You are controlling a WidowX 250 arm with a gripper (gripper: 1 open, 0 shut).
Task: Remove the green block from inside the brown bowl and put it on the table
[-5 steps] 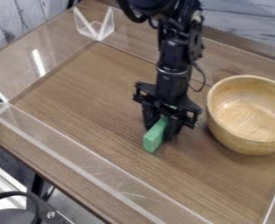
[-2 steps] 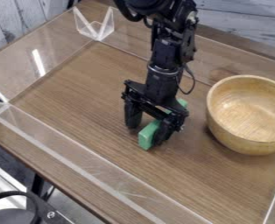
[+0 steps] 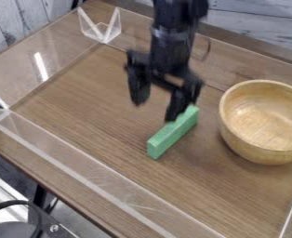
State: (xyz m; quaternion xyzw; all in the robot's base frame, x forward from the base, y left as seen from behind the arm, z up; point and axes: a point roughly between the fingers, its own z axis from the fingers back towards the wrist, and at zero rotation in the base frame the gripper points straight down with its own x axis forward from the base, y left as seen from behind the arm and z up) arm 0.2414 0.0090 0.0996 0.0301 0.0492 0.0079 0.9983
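Block point(image 3: 174, 133) is best left untouched on bench point(image 3: 86, 139) beside bowl point(image 3: 263, 121), spread end effector point(image 3: 157, 104) lifted straight clear.

The small rectangular green block point(image 3: 172, 134) has a smooth, matt face, like painted wood or plastic. To its right, the round light tan wooden bowl point(image 3: 263, 124) looks smooth, with a soft sheen and faint grain. The brown wood-grain tabletop point(image 3: 93, 116) reads as smooth and mostly matt. Low clear walls point(image 3: 80, 175) along its edge look like glossy acrylic, catching pale streaks of light. The black robot gripper point(image 3: 165, 82) is blurred; its material and finish cannot be told.
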